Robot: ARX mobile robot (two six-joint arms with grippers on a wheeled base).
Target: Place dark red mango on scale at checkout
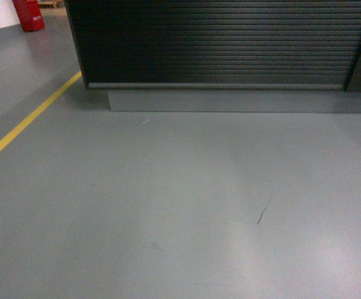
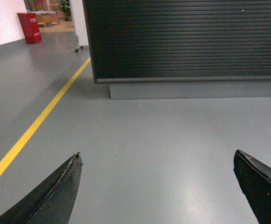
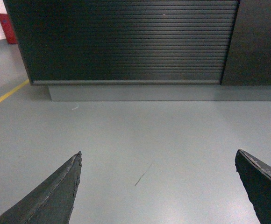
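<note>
The checkout (image 1: pixel 218 43) shows only its dark horizontally ribbed front panel on a grey base, straight ahead; it also fills the top of the left wrist view as the checkout (image 2: pixel 187 39) and of the right wrist view as the checkout (image 3: pixel 126 42). Its top is out of view. The dark red mango and the scale are out of view. My left gripper (image 2: pixel 156 156) is open over bare grey floor with nothing between its fingers. My right gripper (image 3: pixel 158 154) is open too, and empty. Neither gripper shows in the head view.
Grey floor (image 1: pixel 168 205) lies between me and the counter, with a dark scuff (image 1: pixel 264 210). A yellow floor line (image 1: pixel 28 118) runs diagonally at the left. A red box-like object (image 1: pixel 28 14) stands at the far left. A plain dark panel (image 3: pixel 259 42) adjoins the ribbed front at right.
</note>
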